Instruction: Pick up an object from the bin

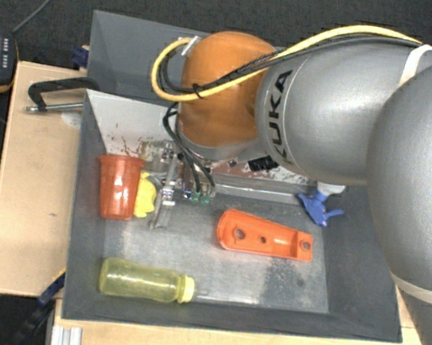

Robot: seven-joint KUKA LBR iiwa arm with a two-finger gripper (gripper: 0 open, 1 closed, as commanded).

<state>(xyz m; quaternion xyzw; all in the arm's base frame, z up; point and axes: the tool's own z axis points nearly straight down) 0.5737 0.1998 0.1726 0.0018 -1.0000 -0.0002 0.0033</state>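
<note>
Arm (352, 124) low over the bin (219, 311), fingers (160, 214) down at its left end beside a yellow lump (146, 196).

That lump lies on the bin floor at the left, touching an orange cup (117, 185) on one side and just beside the one metal tip I can make out on the other; whether my fingers are open or closed I cannot tell. To do this well, I judge, I should straddle the lump alone, miss the cup's wall so it is neither nudged nor pinched along, close squarely and lift straight up. An orange bracket (265, 236) lies well to the right, a blue bit (319, 207) beyond it, a yellow bottle (147, 282) along the near wall.
</note>
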